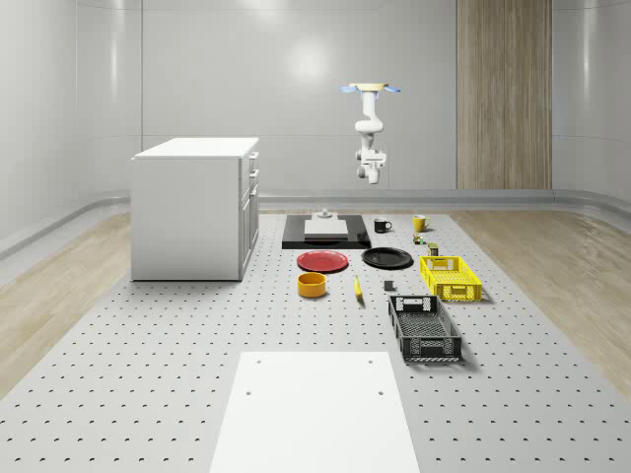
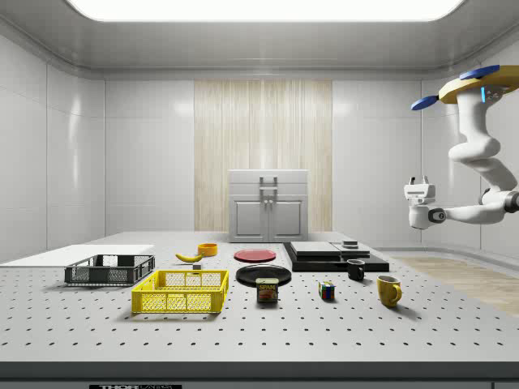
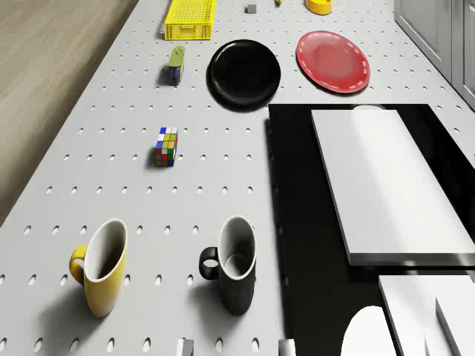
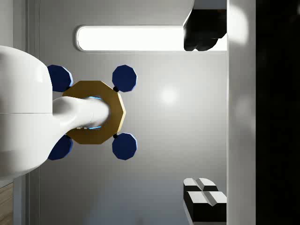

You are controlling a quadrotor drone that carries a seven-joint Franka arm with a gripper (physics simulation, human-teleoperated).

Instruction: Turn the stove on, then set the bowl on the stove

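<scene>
Orange bowl (image 1: pixel 312 284) on table (image 1: pixel 148 394) by red plate (image 1: pixel 323 261) — well apart from black stove (image 1: pixel 325 233). Drone (image 1: pixel 371 90) hovers high beyond stove's far end, arm hanging down. Gripper (image 1: pixel 372 177) in air, well above mugs — fingers (image 4: pixel 202 187) apart, nothing between them.

The drone (image 2: pixel 486 83) is running off the side view's right edge — part of its body cut away. In the drone view the orange bowl (image 3: pixel 320 5) is being clipped, and the stove (image 3: pixel 297 245) is spilling past the edge.
</scene>
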